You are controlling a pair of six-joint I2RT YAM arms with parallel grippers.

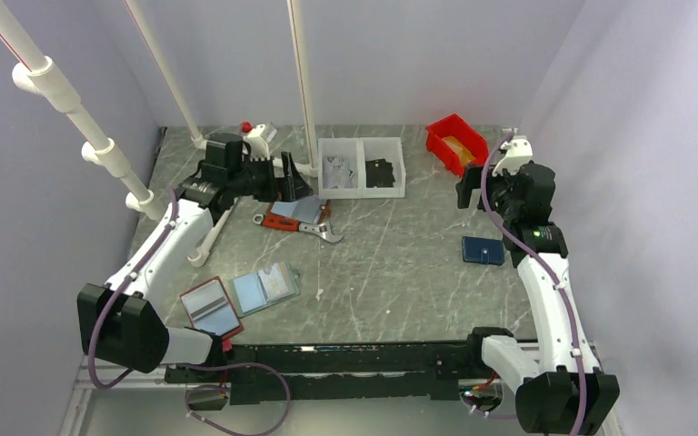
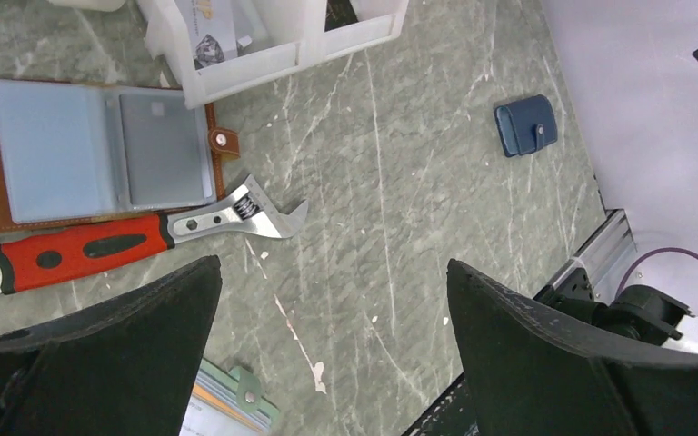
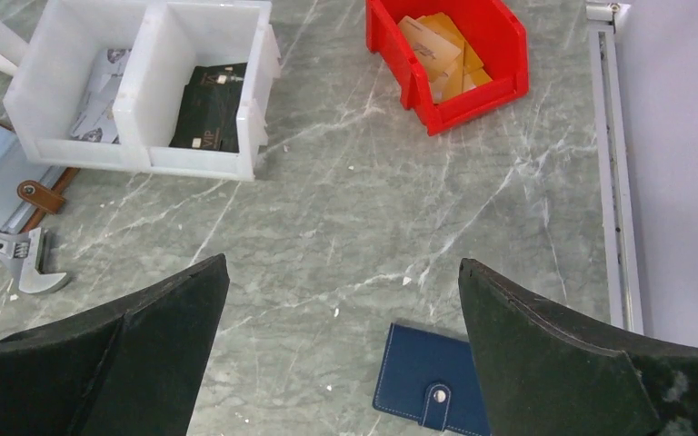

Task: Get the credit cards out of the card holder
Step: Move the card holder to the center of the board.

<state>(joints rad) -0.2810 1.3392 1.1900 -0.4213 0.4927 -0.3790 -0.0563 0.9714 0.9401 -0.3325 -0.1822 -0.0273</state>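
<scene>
The card holder (image 1: 483, 250) is a small navy wallet lying shut on the table at the right, its strap tab snapped. It also shows in the left wrist view (image 2: 525, 125). The credit cards are hidden inside it. My right gripper (image 1: 466, 191) hangs open above the table, a little beyond the holder. In the right wrist view the holder (image 3: 427, 381) lies below the open right gripper (image 3: 343, 260), partly behind its right finger. At the far left, my left gripper (image 1: 293, 186) is open and empty above a brown-edged holder. The left gripper (image 2: 332, 262) has that holder and a red-handled wrench below it.
A brown-edged holder (image 2: 91, 150) lies open beside a red-handled wrench (image 2: 100, 250). A white two-compartment bin (image 1: 362, 192) with a black card (image 3: 207, 107) and a red bin (image 3: 473, 104) stand at the back. Red-edged (image 1: 211, 307) and green-edged (image 1: 266, 287) holders lie open front left.
</scene>
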